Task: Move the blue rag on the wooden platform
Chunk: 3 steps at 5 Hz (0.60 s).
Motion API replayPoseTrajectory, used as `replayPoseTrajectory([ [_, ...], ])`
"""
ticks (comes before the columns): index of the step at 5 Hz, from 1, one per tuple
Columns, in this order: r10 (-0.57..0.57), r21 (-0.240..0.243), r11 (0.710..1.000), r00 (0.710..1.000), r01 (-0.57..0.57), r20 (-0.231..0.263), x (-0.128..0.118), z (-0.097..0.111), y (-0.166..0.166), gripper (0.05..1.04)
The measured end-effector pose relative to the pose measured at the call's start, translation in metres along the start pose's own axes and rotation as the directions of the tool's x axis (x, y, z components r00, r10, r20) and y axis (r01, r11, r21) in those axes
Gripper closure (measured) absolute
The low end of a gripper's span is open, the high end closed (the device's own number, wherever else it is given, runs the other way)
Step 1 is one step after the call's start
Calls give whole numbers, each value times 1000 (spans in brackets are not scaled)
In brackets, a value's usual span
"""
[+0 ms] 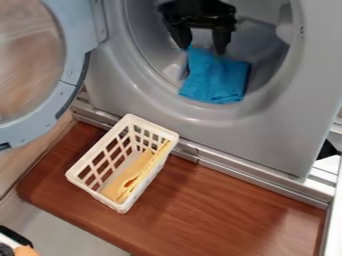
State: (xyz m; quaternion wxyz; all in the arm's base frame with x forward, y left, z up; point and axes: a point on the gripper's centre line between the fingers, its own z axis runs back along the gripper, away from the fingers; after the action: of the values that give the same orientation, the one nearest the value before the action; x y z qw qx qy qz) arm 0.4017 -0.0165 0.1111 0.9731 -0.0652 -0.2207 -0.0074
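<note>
In the washing machine's (267, 135) round opening, beyond and above the wooden platform (220, 200) and its white basket (153, 125), hangs the black gripper (202, 49), jaws apart. The blue rag (214, 80) lies on the opening's lower lip, just below the jaws, its upper edge near their tips; I judge the grasp must come before the carry down.

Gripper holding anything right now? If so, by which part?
No clear hold: the gripper has its fingers apart at the blue rag's upper edge. Whether either pinches cloth can't be told.
</note>
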Motion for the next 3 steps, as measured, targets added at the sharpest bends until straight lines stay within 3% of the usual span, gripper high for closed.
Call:
replayPoseTrajectory([
  [2, -4, 10, 1000, 1000, 4, 31, 7, -8, -2, 83],
  [3, -6, 32, 999, 1000, 6, 14, 4, -9, 0, 83],
])
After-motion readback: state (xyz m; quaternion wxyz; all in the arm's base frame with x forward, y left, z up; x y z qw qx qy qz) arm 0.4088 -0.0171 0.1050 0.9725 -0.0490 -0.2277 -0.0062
